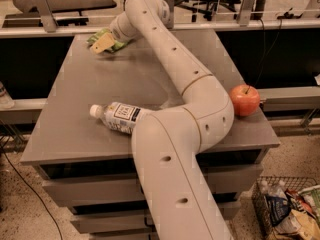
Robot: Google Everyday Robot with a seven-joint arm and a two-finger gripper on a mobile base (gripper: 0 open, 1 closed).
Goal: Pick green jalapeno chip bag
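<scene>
The green jalapeno chip bag [119, 45] lies at the far left corner of the grey table [75, 99]. Only its green edges show around the gripper. My gripper [103, 43] is at the end of the long white arm, which reaches across the table. It sits right on top of the bag and covers most of it.
A clear water bottle [119, 118] with a white label lies on its side near the table's front, partly hidden by my arm. A red apple [244, 100] sits at the right edge. A wire basket [287, 209] of packets stands on the floor at the lower right. Metal rails run behind the table.
</scene>
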